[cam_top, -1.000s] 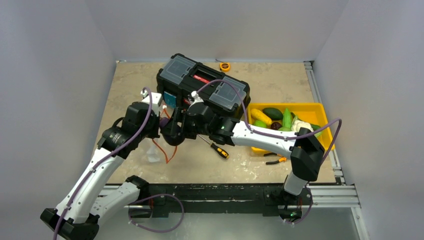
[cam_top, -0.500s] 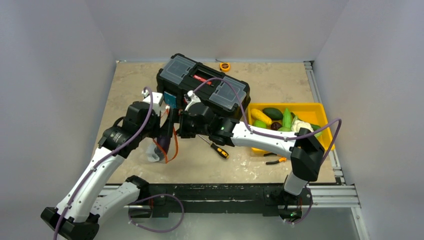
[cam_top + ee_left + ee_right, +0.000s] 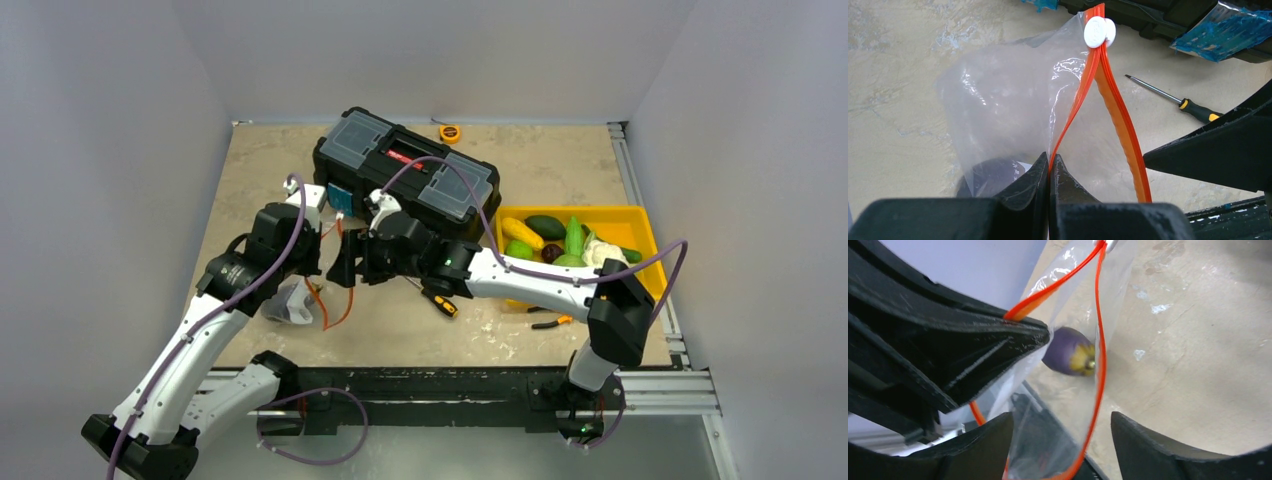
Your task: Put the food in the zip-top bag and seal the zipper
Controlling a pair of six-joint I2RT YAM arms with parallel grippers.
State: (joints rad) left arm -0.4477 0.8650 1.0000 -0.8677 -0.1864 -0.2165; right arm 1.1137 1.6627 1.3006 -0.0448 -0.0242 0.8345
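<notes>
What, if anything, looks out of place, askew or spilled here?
Nothing looks spilled or damaged. A screwdriver and pliers lie loose on the table, outside the toolbox. The zip-top bag sags crumpled, mouth open, with only the eggplant visible inside.

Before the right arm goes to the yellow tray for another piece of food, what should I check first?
1. Left gripper shut on the zipper: ok, it pinches one orange strip.
2. Zip-top bag mouth open: ok, the strips are apart and the white slider is at the far end.
3. Eggplant inside the bag: ok, visible through the plastic.
4. Right gripper empty: ok, open, holding nothing.
5. Right gripper clear of the bag: not ok, one strip runs between its jaws.
6. Food in the yellow tray: ok, several pieces lie there.
</notes>
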